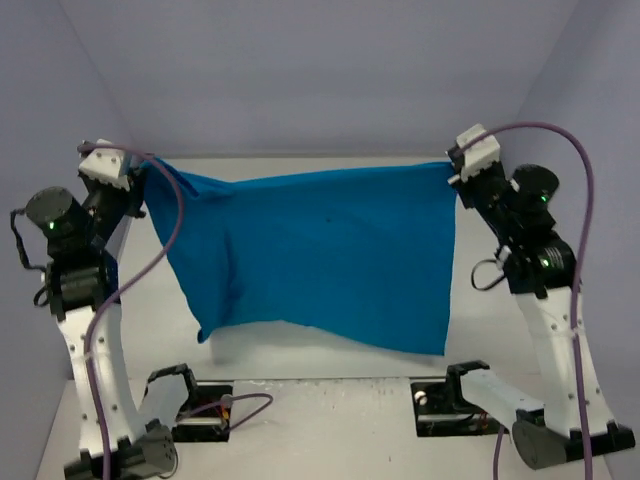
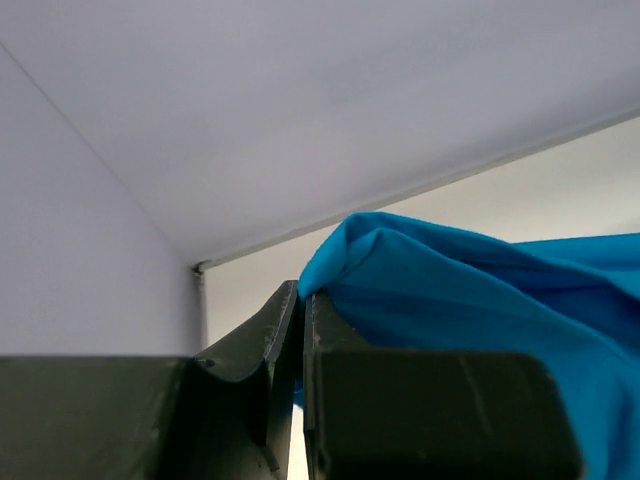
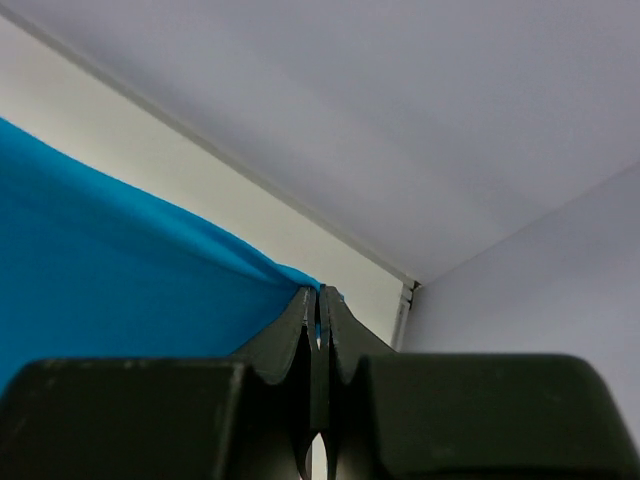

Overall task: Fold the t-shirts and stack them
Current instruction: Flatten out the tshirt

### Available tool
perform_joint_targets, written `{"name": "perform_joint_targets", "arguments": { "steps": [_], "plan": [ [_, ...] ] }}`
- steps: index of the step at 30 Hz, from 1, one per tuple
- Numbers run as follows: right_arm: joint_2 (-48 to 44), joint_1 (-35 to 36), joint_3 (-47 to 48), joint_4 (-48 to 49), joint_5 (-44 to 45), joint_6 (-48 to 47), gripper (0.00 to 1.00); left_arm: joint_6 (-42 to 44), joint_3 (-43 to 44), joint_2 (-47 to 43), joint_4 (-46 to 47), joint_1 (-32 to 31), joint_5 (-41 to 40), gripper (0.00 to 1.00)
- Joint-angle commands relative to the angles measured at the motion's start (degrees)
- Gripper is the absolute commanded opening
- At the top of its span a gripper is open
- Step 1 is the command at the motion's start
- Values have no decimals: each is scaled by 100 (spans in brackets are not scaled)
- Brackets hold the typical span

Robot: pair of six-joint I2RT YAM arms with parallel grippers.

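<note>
On the left, the left tool [image 1: 138, 185] is clamped shut on one upper corner of the t-shirt [image 1: 320, 250]. Its wrist view shows a bunched fold of teal cloth pinched right at the fingertips. Across the middle the shirt hangs spread like a curtain above the desk [image 1: 300, 365]. The top edge is nearly taut, with creases toward the lower left. I can't tell whether the bottom hem touches the desk. On the right, the right tool [image 1: 452, 170] is likewise closed on the opposite corner, with only a sliver of fabric between its tips.

To my eye this is the spreading step before the fold. Done well, both arms would lower together and level, with the top edge tight, so the cloth lands flat. That thin right-hand pinch could slip if pulled harder.

I count one t-shirt and two tools, each holding one corner.
</note>
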Motion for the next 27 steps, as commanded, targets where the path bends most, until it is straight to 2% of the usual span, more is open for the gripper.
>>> {"name": "perform_joint_targets", "arguments": {
  "steps": [1,4,6,8,12,15,19,23,27],
  "plan": [
    [1632,-58,648,2357,706,525,0,-589,951,1584,1551,-195,-308,0],
    [3012,-156,1475,2839,679,649,0,-602,1806,2872,2116,-435,-356,0],
    [3575,-183,2075,3071,722,696,0,-697,2395,3382,2338,-516,-375,0],
    [4326,-245,3313,3058,762,848,0,-737,3470,4052,2514,-624,-529,0],
    [4993,-262,4904,3054,745,857,0,-1064,5147,4819,2742,-657,-831,0],
    [5130,-281,5504,3054,778,834,0,-1170,5954,5136,2819,-655,-1035,0],
    [4867,-419,5527,3341,802,876,0,-1101,6296,5144,3246,-645,-1335,0],
    [4453,-526,4716,4232,766,885,0,-1040,5988,4947,3605,-621,-1471,0],
    [4427,-588,4230,4281,668,865,0,-1101,5519,4951,3728,-635,-1333,0]
  ]
}}
